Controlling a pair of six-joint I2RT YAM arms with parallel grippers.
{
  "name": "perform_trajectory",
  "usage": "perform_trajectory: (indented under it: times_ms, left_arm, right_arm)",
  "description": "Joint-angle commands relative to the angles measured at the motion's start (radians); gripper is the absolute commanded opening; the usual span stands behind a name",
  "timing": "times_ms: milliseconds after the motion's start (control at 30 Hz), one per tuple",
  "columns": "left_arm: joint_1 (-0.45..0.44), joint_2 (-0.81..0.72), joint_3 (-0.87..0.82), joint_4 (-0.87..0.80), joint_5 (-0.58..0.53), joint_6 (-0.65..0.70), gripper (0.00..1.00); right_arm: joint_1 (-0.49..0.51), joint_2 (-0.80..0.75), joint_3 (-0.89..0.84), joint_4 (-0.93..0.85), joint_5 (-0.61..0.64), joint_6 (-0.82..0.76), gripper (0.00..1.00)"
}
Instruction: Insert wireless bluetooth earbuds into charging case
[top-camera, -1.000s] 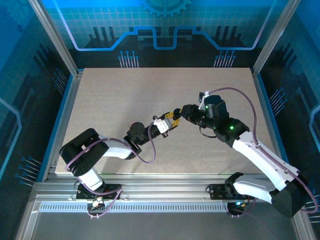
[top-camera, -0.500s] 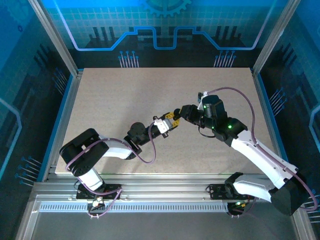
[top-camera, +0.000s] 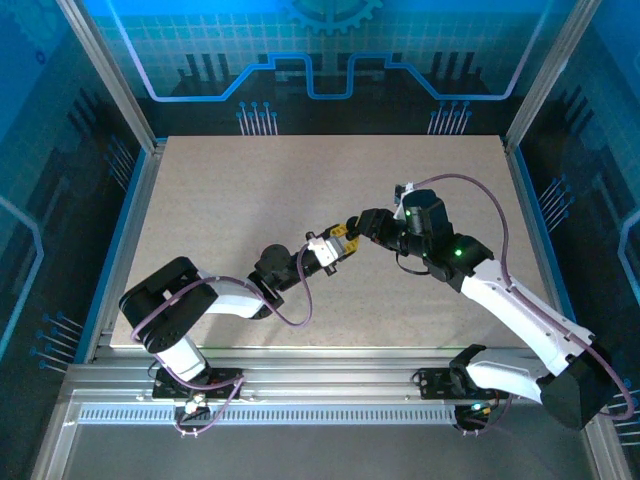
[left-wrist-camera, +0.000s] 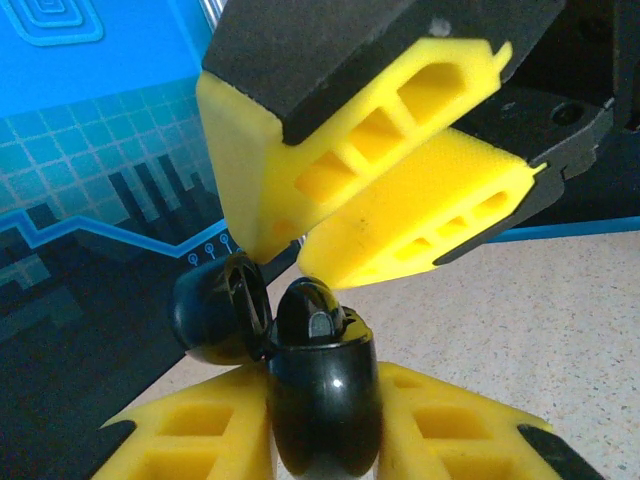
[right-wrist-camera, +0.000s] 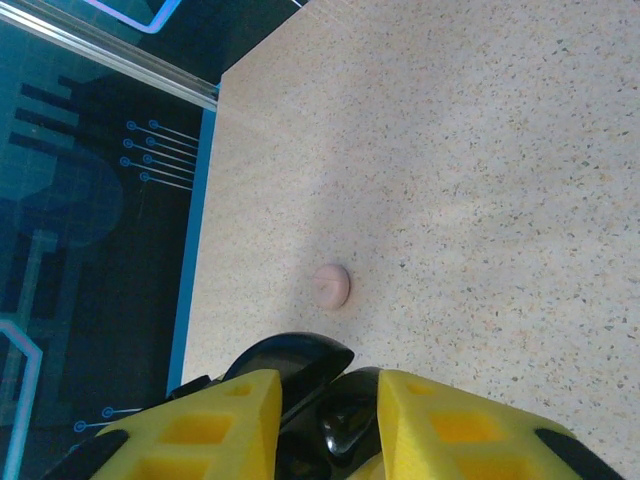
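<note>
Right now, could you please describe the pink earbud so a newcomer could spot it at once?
Start at the speckled beige table. Just beyond the right gripper lies the earbud: a tiny pale pink dome, unlike the glossy black case showing between its fingers.

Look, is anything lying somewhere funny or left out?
Yes: one small pale pink piece, probably an earbud, lies alone on the bare table, apart from both arms. The open black case is gripped in the left pincer, and nothing looks broken or spilled there.
</note>
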Motion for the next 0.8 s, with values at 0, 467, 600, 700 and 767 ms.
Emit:
perform_trajectory:
  times_ms: [0, 467, 600, 700, 767]
  left_arm:
    - [-0.013, -0.009, 0.032, 0.064, 0.015, 0.021, 0.26]
    - [-0.005, -0.091, -0.02, 0.064, 0.182, -0.133, 0.28]
    - [-0.002, -0.122, -0.039, 0.064, 0.223, -0.184, 0.28]
    - [0.0, -0.143, -0.055, 0.063, 0.23, -0.195, 0.28]
    - [0.0, -0.155, -0.061, 0.063, 0.235, -0.199, 0.28]
  right_arm:
    - [0.026, -0.031, 0.035, -0.037, 0.005, -0.051, 0.4]
    - [-0.188, -0.093, 0.011, -0.001, -0.375, -0.521, 0.58]
    - [-0.246, -0.096, 0.001, 0.015, -0.569, -0.708, 0.63]
    - [-0.287, -0.123, -0.026, 0.063, -0.701, -0.812, 0.67]
    - [-0.292, -0.139, -0.043, 0.069, -0.736, -0.896, 0.67]
